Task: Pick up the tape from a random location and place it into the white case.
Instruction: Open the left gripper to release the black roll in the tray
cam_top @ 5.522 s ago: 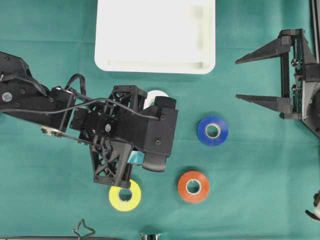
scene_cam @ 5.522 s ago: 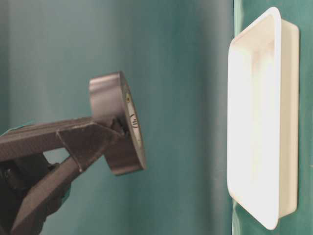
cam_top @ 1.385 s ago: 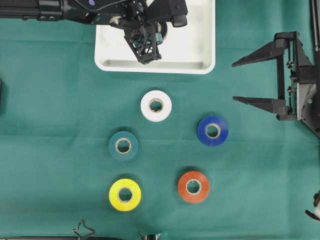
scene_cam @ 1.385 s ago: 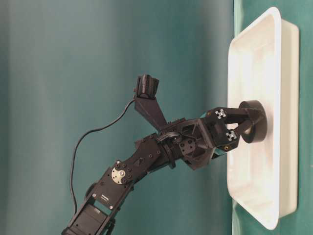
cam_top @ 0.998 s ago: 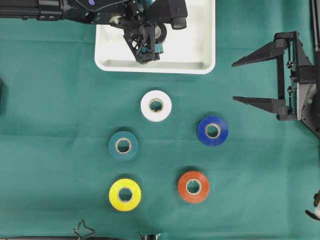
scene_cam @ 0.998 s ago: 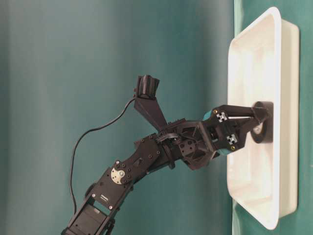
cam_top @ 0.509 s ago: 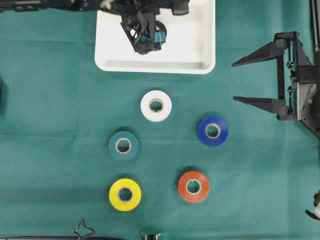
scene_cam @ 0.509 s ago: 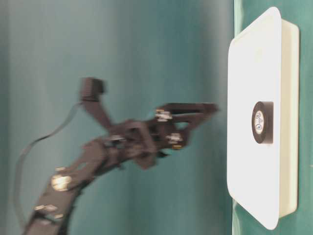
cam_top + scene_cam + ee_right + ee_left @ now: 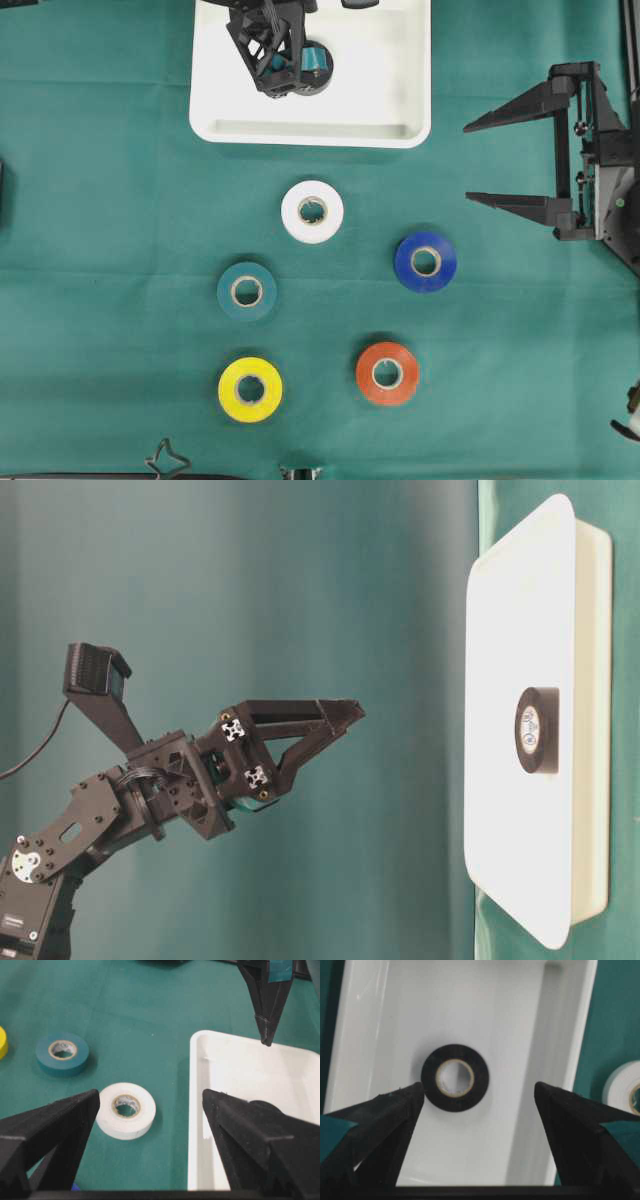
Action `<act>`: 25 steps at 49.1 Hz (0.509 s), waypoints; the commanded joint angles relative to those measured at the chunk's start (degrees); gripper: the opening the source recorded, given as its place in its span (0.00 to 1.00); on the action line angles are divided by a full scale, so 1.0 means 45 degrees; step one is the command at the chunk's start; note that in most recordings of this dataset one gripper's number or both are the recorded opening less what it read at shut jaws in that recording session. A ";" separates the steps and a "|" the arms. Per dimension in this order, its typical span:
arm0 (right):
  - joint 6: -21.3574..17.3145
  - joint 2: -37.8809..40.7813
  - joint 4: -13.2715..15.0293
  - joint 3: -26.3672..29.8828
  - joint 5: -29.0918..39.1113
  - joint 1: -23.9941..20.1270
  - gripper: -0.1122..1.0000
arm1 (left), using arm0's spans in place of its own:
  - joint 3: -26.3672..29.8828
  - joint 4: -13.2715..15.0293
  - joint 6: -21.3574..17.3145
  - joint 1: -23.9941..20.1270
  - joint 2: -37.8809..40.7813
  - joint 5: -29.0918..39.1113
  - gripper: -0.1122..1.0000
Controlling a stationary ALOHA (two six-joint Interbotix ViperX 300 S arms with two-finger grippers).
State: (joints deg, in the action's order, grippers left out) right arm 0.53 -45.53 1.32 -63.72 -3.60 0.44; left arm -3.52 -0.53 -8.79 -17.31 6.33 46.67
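I read this as the tail end of the placing step: the black tape roll (image 9: 455,1078) lies flat on the floor of the white case (image 9: 405,100), roughly mid-tray, clear of every wall. From the left wrist camera I see it sitting alone between my two finger tips with daylight on both sides, nothing touching it. The left gripper (image 9: 345,716) hangs above the tray with its jaws spread wide and nothing between them; the table-level view shows it well apart from the roll.

The right gripper (image 9: 482,160) is parked off at the right edge of the cloth, jaws equally wide, holding nothing, pointing across toward the case.

On the green cloth outside the tray I count five more rolls: the white tape roll (image 9: 312,211) nearest the case rim, the teal roll (image 9: 247,291), the blue roll (image 9: 425,262), the yellow roll (image 9: 250,389) and the orange roll (image 9: 387,373). All lie flat, well apart from each other.

My judgement is that the delivery itself is done. What the next move calls for is simply pulling the left arm back clear of the case without clipping its rim or dragging the black roll, then, if more rolls are wanted, lining up over the white one since it sits closest
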 commanded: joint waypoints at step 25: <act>0.0020 -0.0020 0.0020 0.0371 -0.0078 -0.0020 0.93 | -0.0918 0.0020 0.0332 0.3105 -0.1328 -0.0762 0.98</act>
State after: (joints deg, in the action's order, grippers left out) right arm 0.53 -45.62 1.32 -63.63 -3.60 0.44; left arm -7.56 -0.35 -7.38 -3.34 3.60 43.77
